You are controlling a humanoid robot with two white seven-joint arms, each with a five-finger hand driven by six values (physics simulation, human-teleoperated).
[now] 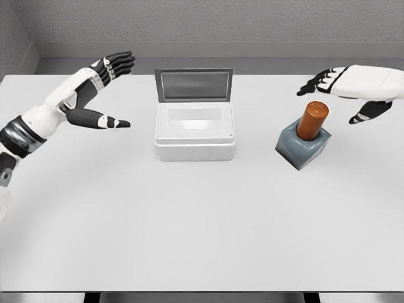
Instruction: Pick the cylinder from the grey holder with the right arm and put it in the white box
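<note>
An orange-brown cylinder point(312, 120) stands upright in a grey-blue holder point(303, 148) on the right of the white table. My right hand point(341, 95) hovers just above and to the right of the cylinder's top, fingers spread and open, holding nothing. The white box point(195, 134) sits at the table's centre back with its lid point(194, 85) raised behind it and its inside bare. My left hand point(110, 88) floats over the table's left side, open, with fingers pointing right.
The table point(189, 221) stretches wide in front of the box and holder. A grey wall runs along the table's far edge.
</note>
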